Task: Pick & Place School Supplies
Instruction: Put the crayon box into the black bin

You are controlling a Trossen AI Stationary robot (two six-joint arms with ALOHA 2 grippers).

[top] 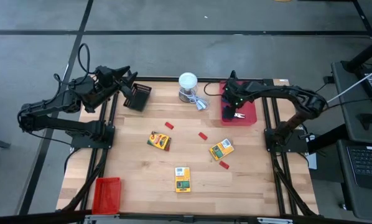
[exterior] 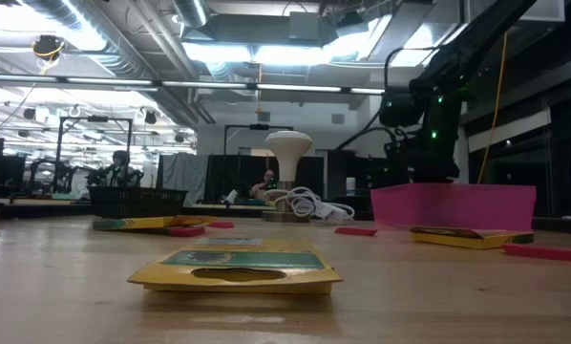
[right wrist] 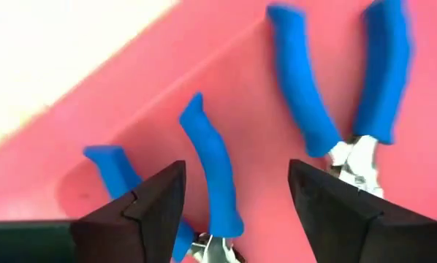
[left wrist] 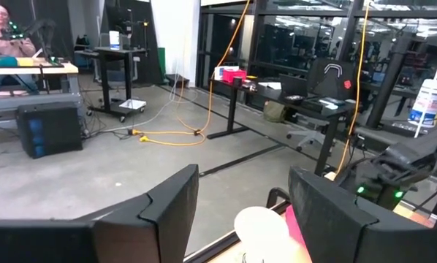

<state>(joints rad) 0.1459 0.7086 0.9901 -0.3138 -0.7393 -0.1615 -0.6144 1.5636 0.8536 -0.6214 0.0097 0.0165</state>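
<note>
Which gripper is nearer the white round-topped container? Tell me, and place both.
Right. The right gripper hangs open over the red tray, just beside the white container. The left gripper waits farther off, over the black tray at the table's far left corner.

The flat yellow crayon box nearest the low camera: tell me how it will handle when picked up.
The flat yellow printed cardboard crayon box is probably light. It lies low on the wooden table, so pinching it from above may be awkward. Its flat faces shouldn't roll; it may slide if pushed.
</note>
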